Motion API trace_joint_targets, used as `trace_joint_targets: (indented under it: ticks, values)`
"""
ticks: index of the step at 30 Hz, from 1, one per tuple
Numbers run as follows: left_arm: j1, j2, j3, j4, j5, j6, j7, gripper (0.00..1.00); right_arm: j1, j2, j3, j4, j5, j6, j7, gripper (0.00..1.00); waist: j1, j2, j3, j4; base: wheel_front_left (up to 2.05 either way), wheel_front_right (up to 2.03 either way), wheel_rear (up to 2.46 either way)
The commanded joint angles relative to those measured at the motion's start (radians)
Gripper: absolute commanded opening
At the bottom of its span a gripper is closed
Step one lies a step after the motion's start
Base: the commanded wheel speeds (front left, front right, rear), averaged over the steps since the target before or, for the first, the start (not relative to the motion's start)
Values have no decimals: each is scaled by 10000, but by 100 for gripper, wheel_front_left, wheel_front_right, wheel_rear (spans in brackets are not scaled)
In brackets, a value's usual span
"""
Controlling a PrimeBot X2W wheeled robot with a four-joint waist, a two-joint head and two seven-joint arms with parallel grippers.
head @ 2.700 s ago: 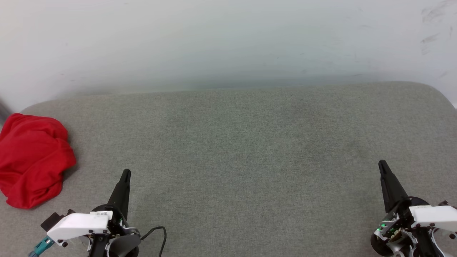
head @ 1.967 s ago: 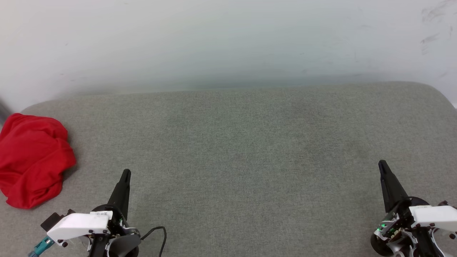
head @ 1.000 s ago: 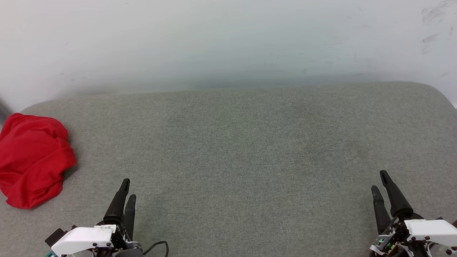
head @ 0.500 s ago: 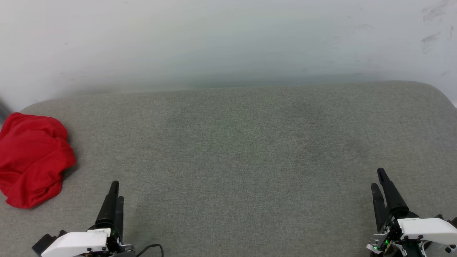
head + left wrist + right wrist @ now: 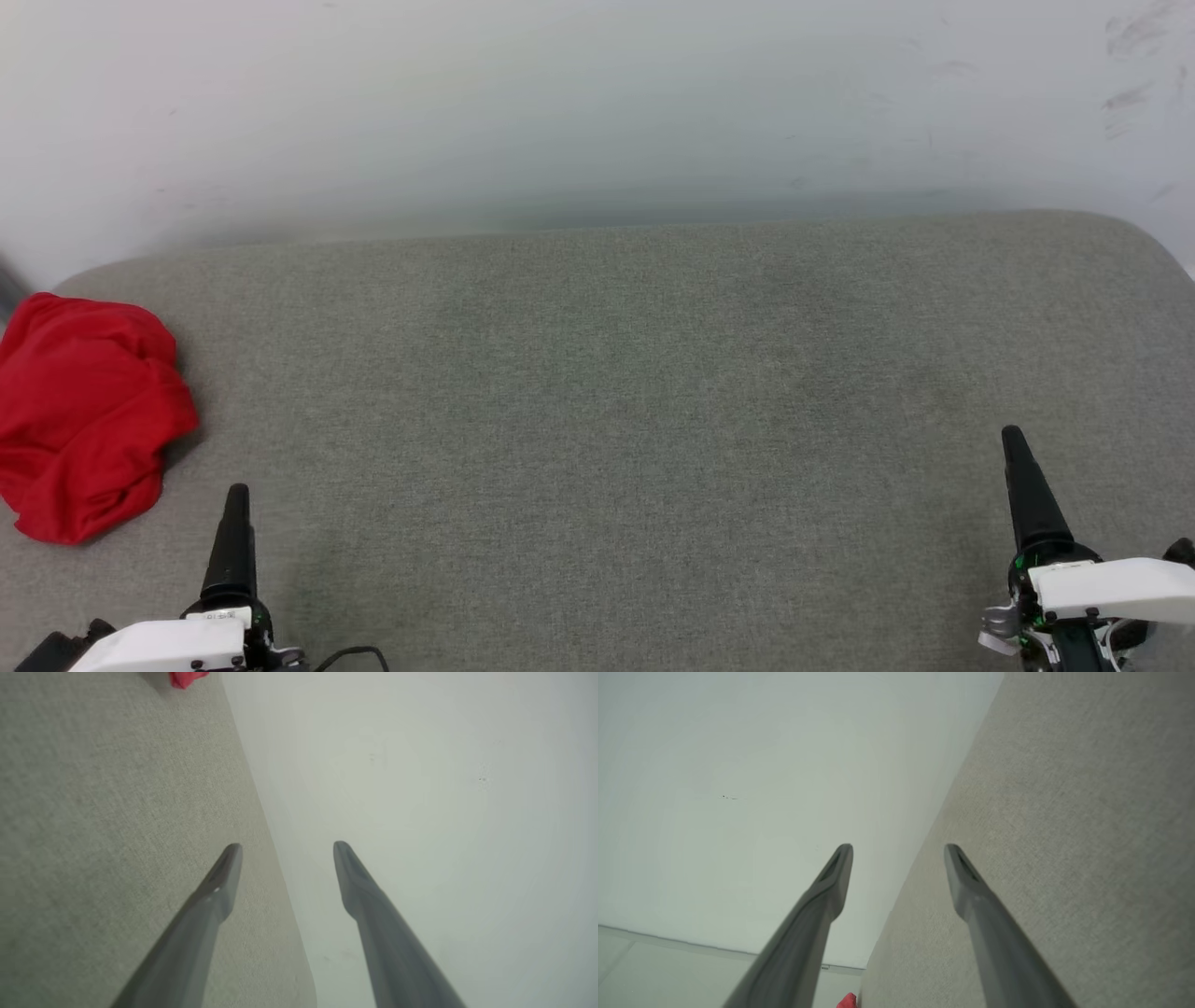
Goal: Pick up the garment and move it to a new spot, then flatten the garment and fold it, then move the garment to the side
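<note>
The garment (image 5: 84,411) lies crumpled in a bright red heap at the far left edge of the grey fabric surface (image 5: 607,373). A corner of the garment (image 5: 187,677) shows at the top of the left wrist view, and a sliver of the garment (image 5: 847,1001) at the bottom of the right wrist view. My left gripper (image 5: 235,495) hovers near the front left, a short way right of the heap and apart from it. In its own view the left gripper (image 5: 285,847) is open and empty. My right gripper (image 5: 1011,439) is at the front right, and the right gripper (image 5: 899,847) is open and empty too.
A white wall (image 5: 597,112) rises right behind the surface's rounded back edge. The wide grey middle stretches between my two grippers. A pale floor strip (image 5: 668,970) shows beyond the surface's end.
Both grippers have gone from shut to open. The left gripper has shifted left toward the garment and turned so one finger shows in the head view. The right gripper has turned likewise.
</note>
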Motion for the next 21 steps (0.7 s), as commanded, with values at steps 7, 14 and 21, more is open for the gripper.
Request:
trace_joint_targets:
  ticks: [7, 14, 21]
  values:
    - [-257, 27, 779, -886, 1727, -21, -302, 100, -288, -14, -22, -922, -2757, 19, -309, 100, 0, -1, 45, -14, 0, 0, 0]
    - [-145, 27, 618, -1989, 3777, 19, -539, 100, -316, -14, 237, -1781, -5111, 20, -551, 100, 0, -1, 83, -47, 0, 0, 0]
    - [134, 29, -512, -3125, 6176, 443, -762, 100, -294, -14, 539, -2286, -7017, 20, -776, 100, 0, -1, 156, -76, 0, 0, 0]
